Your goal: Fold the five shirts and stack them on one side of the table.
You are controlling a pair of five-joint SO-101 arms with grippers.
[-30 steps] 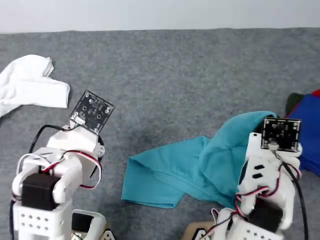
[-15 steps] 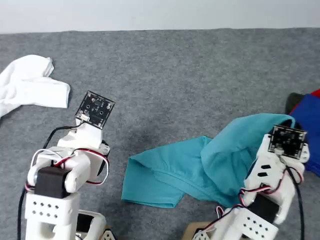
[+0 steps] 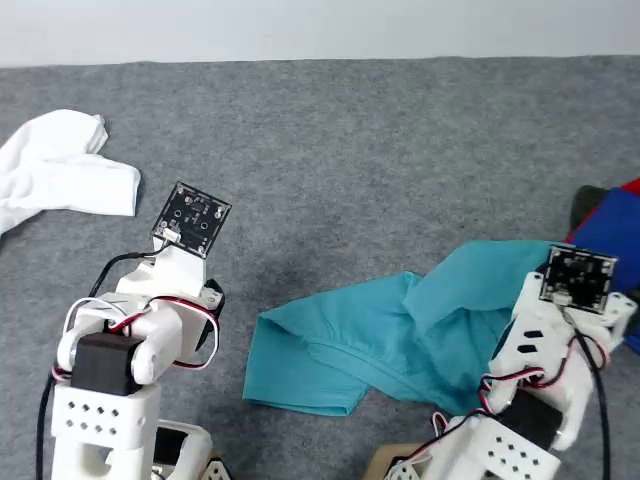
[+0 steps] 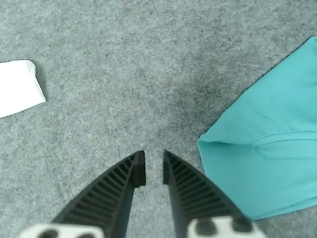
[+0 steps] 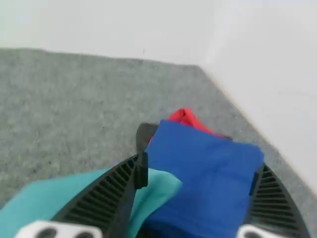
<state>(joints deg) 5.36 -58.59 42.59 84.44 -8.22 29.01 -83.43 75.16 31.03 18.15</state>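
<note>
High view, teal shirt (image 3: 380, 340): lies crumpled and unfolded on the grey table cover (image 3: 350, 150), at the near edge by the right arm (image 3: 550, 340); one flat end stretches toward the left arm (image 3: 150, 310), while the bunched end lies against the right arm.
Teal shirt in the wrist views: a flat corner (image 4: 267, 148) lies beside the left gripper; a fold of it (image 5: 49, 208) lies beside one finger of the right gripper.
Right gripper (image 5: 198, 172): at the bunched end of the teal shirt, fingers spread wide apart, nothing clamped.
Left gripper (image 4: 153, 171): above bare cover just off the teal shirt's flat corner, fingers nearly together with a slim gap at the tips, empty.
Blue shirt (image 3: 615, 250): just past the teal shirt's bunched end at the table's edge, seen through the right gripper's gap (image 5: 203, 173).
Red shirt (image 3: 632, 185): shows from under the blue shirt on the side away from the teal shirt (image 5: 185, 118).
Dark shirt (image 3: 590, 205): in the same pile, its edge (image 5: 145, 133) showing beside the blue shirt.
White shirt (image 3: 60, 170): well apart from the teal shirt, beyond the left arm, loosely rumpled; one end (image 4: 17, 87) shows from the left wrist.
Wall (image 3: 300, 30): pale, behind the table's far edge, well beyond the teal shirt.
</note>
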